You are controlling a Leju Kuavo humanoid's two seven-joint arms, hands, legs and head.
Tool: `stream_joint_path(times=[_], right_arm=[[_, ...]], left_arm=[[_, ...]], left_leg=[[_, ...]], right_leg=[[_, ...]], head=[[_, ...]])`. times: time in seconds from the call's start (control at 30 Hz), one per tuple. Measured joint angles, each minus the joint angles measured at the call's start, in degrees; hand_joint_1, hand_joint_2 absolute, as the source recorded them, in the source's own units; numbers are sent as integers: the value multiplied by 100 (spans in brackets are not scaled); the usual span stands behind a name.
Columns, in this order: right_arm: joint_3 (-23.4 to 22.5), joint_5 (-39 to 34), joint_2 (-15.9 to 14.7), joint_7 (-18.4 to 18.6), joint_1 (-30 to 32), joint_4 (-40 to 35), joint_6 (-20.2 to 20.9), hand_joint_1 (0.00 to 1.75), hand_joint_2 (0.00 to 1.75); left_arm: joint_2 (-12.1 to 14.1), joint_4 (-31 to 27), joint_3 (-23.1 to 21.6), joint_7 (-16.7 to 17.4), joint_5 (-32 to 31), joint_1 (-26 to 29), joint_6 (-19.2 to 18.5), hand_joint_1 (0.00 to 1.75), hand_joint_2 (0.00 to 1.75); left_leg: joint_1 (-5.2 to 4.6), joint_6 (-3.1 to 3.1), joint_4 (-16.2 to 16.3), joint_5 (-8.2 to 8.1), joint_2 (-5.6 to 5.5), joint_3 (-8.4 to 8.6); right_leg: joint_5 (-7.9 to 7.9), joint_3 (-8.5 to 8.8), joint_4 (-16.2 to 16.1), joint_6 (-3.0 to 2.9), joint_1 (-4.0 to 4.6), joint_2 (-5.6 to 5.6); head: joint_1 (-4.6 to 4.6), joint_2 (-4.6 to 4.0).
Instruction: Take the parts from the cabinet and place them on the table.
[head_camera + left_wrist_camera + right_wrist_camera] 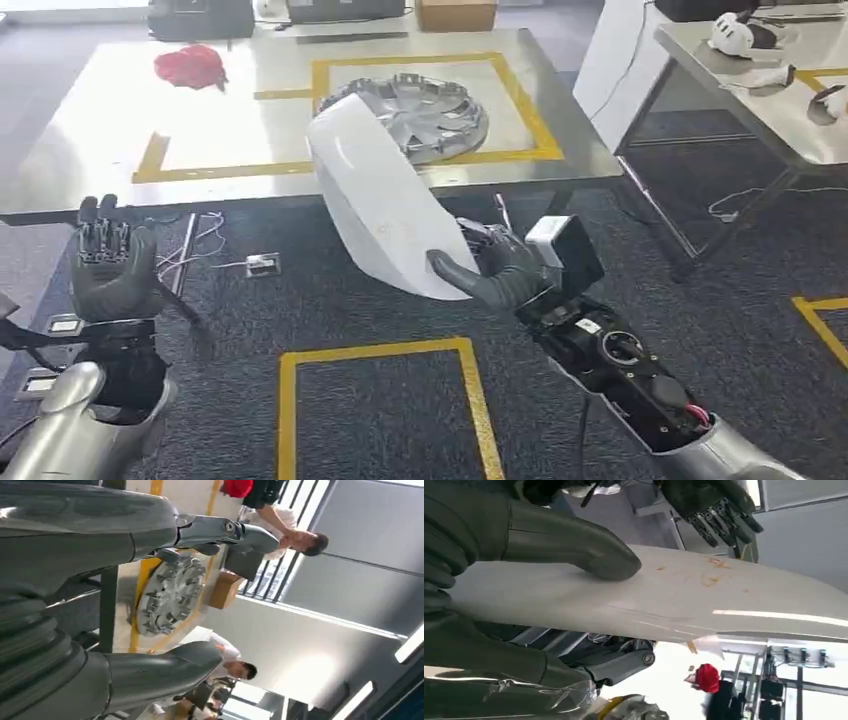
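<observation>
Left hand: lower left of frame, raised upright, dark fingers apart, holding nothing. Red cloth: upper left, crumpled on the steel table. Silver wheel cover: upper centre, spoked, lying flat inside yellow tape. White curved panel: centre, smooth and glossy, faint orange marks unreadable, tilted in front of the table edge. Right hand: centre right, thumb across the panel's lower end, gripping it.
</observation>
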Motion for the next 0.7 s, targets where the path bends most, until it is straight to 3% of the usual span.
stream_joint_path(times=[0.03, 0.07, 0.1, 0.17, 0.2, 0.27, 0.3, 0.33, 0.37, 0.4, 0.47, 0.53, 0.57, 0.63, 0.7], right_arm=[[9, -2, 0, 11, -24, 0, -5, 175, 175], [9, -7, 0, 11, -17, -13, -11, 175, 175], [7, -7, 0, 11, -22, -22, -17, 175, 175], [0, -7, 0, 11, -21, -29, -42, 175, 175], [0, -7, 0, 0, -33, -28, -42, 175, 175], [7, -7, 0, -9, -29, -28, -37, 175, 175], [7, -7, 0, -13, -19, -26, -26, 175, 175], [4, -7, 0, -20, -12, -17, -22, 175, 175], [7, -7, 0, -26, -10, -13, -18, 175, 175], [7, -7, 0, -42, -13, -13, -9, 175, 175], [4, -7, 0, -61, -17, -13, -2, 175, 175], [2, -7, 0, -76, -44, -4, 15, 175, 175], [2, -7, 0, -74, -53, -4, 24, 175, 175], [-2, -7, 0, -81, -67, 4, 48, 175, 175], [-7, -7, 0, -87, -94, 4, 48, 175, 175]], left_arm=[[2, -4, 0, -2, 2, 3, -7, 0, 175], [2, -4, 0, 0, 2, 15, -11, 0, 175], [0, -13, 0, 0, -2, 24, -31, 0, 175], [4, -35, 0, 0, -22, 10, -33, 0, 175], [2, -35, 0, 0, -42, -27, -37, 0, 175], [2, -33, 0, 0, -59, -42, -41, 0, 175], [2, -29, 0, 0, -66, -32, -41, 0, 175], [2, -22, 0, -2, -66, -28, -41, 0, 175], [2, -17, 0, -4, -68, -30, -41, 0, 175], [2, -17, 0, -9, -68, -39, -46, 0, 175], [2, -17, 0, -11, -68, -59, -55, 0, 175], [2, -13, 0, -22, -72, -92, -85, 0, 175], [0, -13, 0, -24, -74, -88, -96, 0, 175], [0, -13, 0, -26, -74, -88, -103, 0, 175], [-2, -13, 0, -33, -77, -112, -107, 0, 175]], left_leg=[[4, -29, -7, -19, -17, -46], [4, -58, -20, -28, -9, -35], [-15, -85, 14, -9, -11, -3], [-3, -130, 147, -96, 8, 5], [-6, -170, 499, -180, 13, -197], [26, -234, 1435, -532, 15, -809], [30, -249, 1779, -672, 15, -1075], [33, -264, 1905, -659, 16, -1243], [37, -261, 1731, -478, 18, -1247], [40, -251, 1292, -161, 20, -1108], [39, -213, 232, 505, 34, -680], [-13, -116, -1, 298, 40, -589], [-13, -73, -9, 395, 27, -596], [6, -11, -11, 378, 21, -522], [37, 47, -38, 340, 23, -420]], right_leg=[[-114, 87, -129, -16, 2, -5], [-27, 117, -111, -33, 4, -4], [-48, 129, -130, -66, 10, -12], [-45, 310, -217, -96, -57, 3], [-67, 346, -229, -128, -69, -4], [-113, 355, -228, -154, -69, 0], [-137, 363, -223, -156, -69, 1], [-167, 377, -211, -152, -69, 6], [-205, 408, -196, -147, -69, 10], [-255, 453, -180, -137, -69, 15], [-352, 547, -154, -101, -69, 16], [-399, 525, -134, -38, -41, 24], [-413, 531, -141, -8, -39, 18], [-440, 580, -88, 51, -27, 19], [-611, 408, 279, 117, -52, -4]], head=[[27, 0], [36, 0], [23, 0], [26, 0], [-29, 0], [-138, 0], [-147, 0], [-156, 0], [-180, 0], [-206, 0], [-245, 0], [-291, 0], [-263, 0], [-232, 0], [-198, 0]])
